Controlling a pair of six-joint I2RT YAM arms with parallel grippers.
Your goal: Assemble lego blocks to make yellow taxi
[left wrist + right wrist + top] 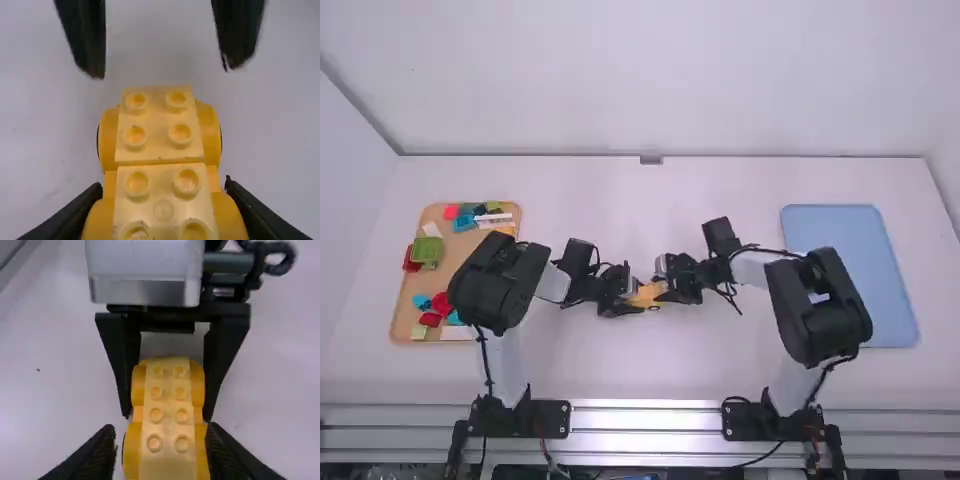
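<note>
your left jaws: look to be pinching the left stretch of the yellow wheeled base (168, 425) | your right jaws: spread, just by its right end | base sits between your arms near mid-bench (650, 375), long axis roughly jaws to jaws, left's nearer | next up, I'd keep right lined up with that axis tbh

yellow brick car (160, 122), studs up, mid-table

This looks like a robotics lab, with a left arm (504, 365) and a right arm (792, 385) based by metal rails (645, 420), a white surface (650, 370), plain white walls (640, 80) and blocks (427, 251) on a tray (458, 248).
</note>
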